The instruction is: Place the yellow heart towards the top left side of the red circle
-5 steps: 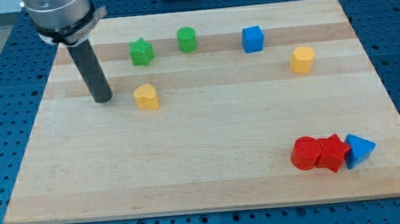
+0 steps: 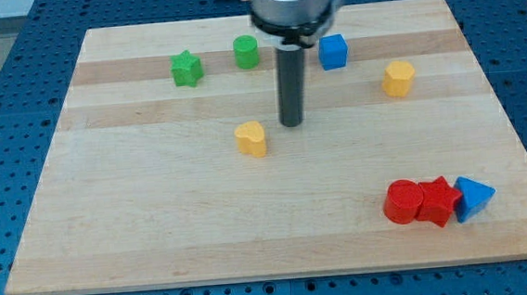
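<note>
The yellow heart [image 2: 252, 139] lies near the middle of the wooden board [image 2: 158, 229]. The red circle [image 2: 403, 201] sits at the view's lower right, touching a red star [image 2: 437, 201], with a blue triangle [image 2: 473, 197] beside it. My tip [image 2: 291, 122] stands on the board just to the upper right of the yellow heart, a small gap away from it. The rod rises from there to the arm at the view's top.
A green star [image 2: 185, 68] and a green cylinder [image 2: 246, 52] sit at the upper left. A blue cube [image 2: 333, 51] and a yellow hexagon [image 2: 397, 79] sit at the upper right.
The yellow heart has moved right and slightly down. My tip has moved from the heart's left side across to its upper right.
</note>
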